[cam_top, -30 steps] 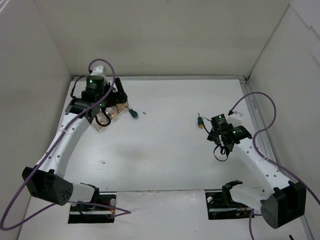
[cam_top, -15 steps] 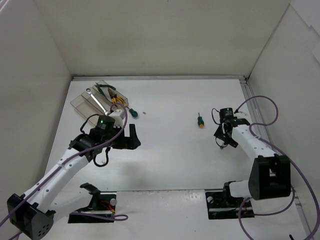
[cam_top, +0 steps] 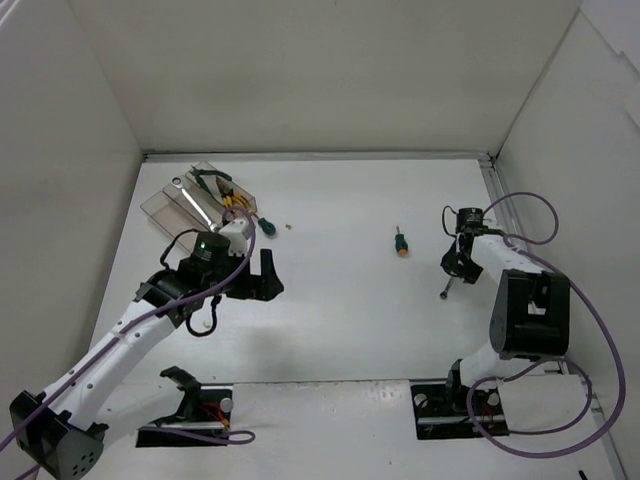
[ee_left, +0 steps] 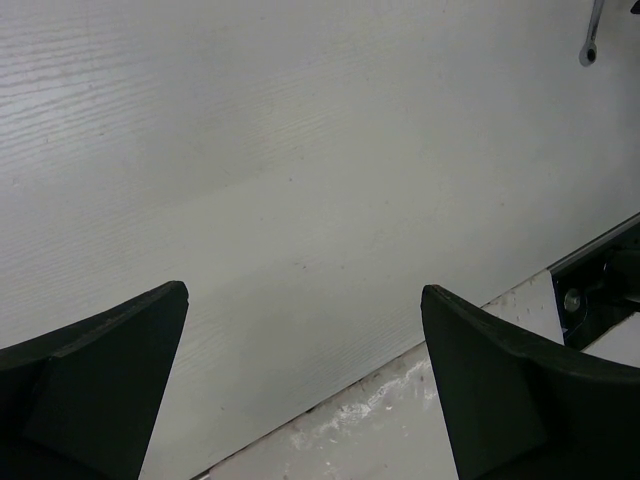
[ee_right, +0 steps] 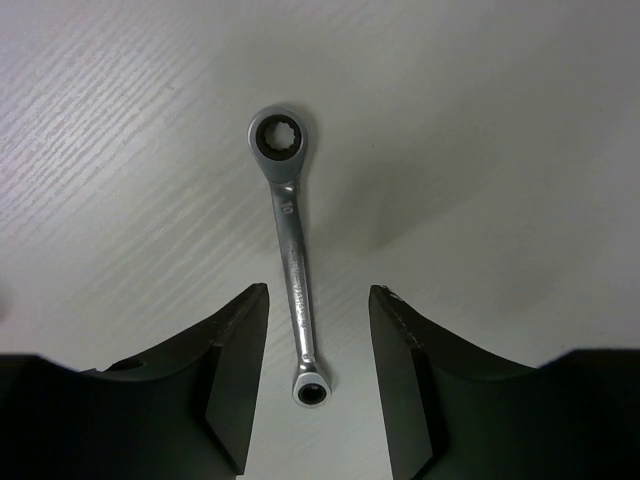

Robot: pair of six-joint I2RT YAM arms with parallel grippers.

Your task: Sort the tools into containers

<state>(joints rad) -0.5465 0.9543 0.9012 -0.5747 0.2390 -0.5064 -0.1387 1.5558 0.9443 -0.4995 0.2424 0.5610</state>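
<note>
The clear containers (cam_top: 160, 207) stand at the back left; they hold a silver wrench (cam_top: 192, 203), green-handled pliers (cam_top: 212, 180) and yellow-handled pliers (cam_top: 233, 203). A green-handled screwdriver (cam_top: 266, 226) lies just right of them. An orange-green screwdriver (cam_top: 400, 243) lies mid-right. Another silver wrench (ee_right: 291, 243) lies flat on the table; its end shows below the right gripper in the top view (cam_top: 446, 290). My right gripper (ee_right: 318, 305) is open, pointing down, its fingers either side of this wrench's near end. My left gripper (cam_top: 270, 277) is open and empty, in front of the containers.
White walls close in the table on three sides. The arm base mounts (cam_top: 185, 418) sit at the near edge; one shows in the left wrist view (ee_left: 600, 290), past the table's edge. A small speck (cam_top: 288, 226) lies near the green screwdriver.
My left arm pulled back from the containers toward the near side and now holds still. My right gripper moved down, and now straddles the silver wrench.
</note>
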